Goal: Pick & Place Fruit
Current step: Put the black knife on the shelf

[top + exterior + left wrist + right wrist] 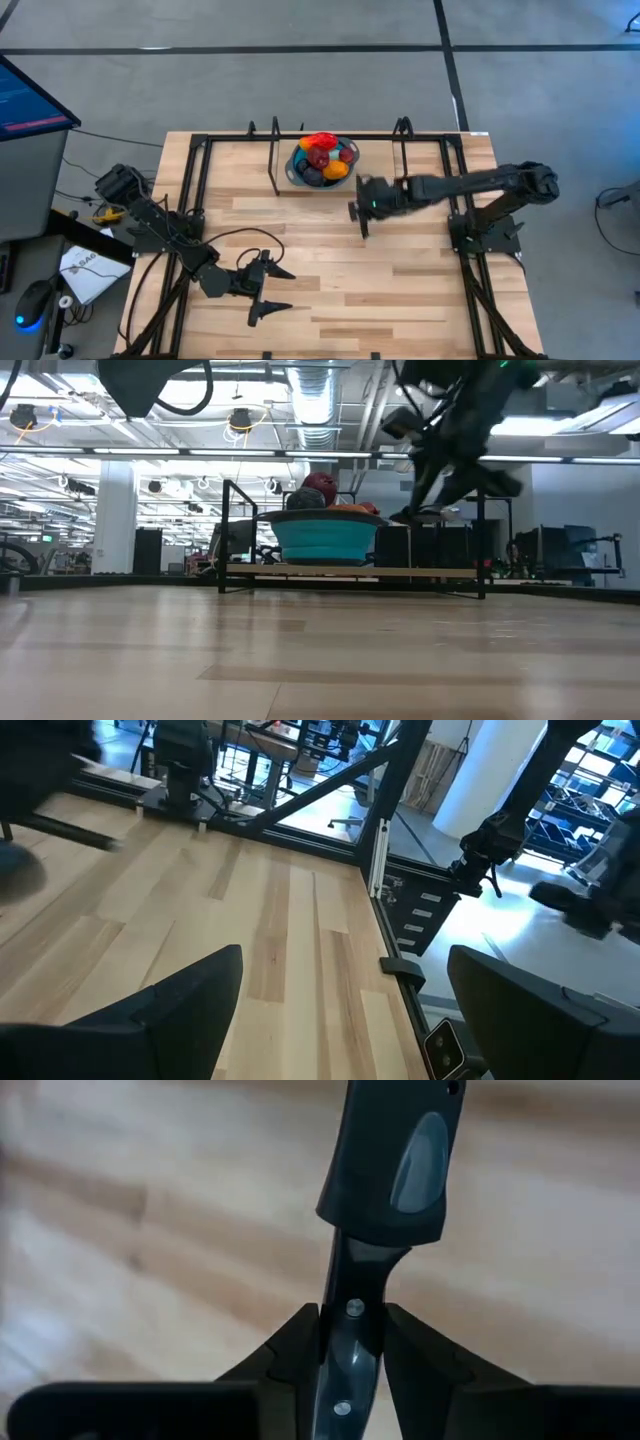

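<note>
All fruit (322, 156) sits piled in the blue bowl (292, 170). Right pincer (360, 216) hovers just beside the bowl, clenched on a dark tool. Left pincer (268, 291) waits well apart from the bowl, released, over the bench (400, 290). Pieces look light, hard and slick, so grip across the widest middle.

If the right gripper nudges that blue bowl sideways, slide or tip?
Probably slides: the blue bowl looks wide and low, sitting flat on a raised shelf. The fruit is heaped above its rim, so a sharp push might roll the top red piece out.
</note>
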`<state>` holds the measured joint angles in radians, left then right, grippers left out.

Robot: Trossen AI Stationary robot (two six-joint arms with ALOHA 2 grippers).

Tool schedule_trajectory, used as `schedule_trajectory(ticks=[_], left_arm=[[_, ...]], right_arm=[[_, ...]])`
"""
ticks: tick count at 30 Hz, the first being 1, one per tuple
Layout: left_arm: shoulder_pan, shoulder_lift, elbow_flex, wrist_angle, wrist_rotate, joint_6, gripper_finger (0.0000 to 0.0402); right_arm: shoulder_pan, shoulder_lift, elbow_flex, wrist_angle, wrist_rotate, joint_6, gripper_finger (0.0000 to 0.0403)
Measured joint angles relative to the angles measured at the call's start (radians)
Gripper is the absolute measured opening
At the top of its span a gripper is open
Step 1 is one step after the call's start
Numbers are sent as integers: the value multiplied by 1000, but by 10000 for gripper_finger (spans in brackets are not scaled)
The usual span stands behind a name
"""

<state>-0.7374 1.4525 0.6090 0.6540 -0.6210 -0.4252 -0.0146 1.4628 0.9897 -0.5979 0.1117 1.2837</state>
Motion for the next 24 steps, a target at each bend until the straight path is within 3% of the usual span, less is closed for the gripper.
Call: schedule_trajectory(ticks=[7, 14, 19, 24], left_arm=[[0, 0, 0, 3, 0, -4, 346], [-1, 0, 0, 7, 0, -6, 346], [-2, 0, 0, 11, 0, -6, 346], [-2, 0, 0, 14, 0, -6, 346]], right_arm=[[-230, 1, 0, 22, -73, -74, 87], [-377, 53, 3, 87, -94, -124, 87], [-430, 84, 1, 112, -85, -163, 88], [-414, 82, 2, 130, -94, -172, 88]])
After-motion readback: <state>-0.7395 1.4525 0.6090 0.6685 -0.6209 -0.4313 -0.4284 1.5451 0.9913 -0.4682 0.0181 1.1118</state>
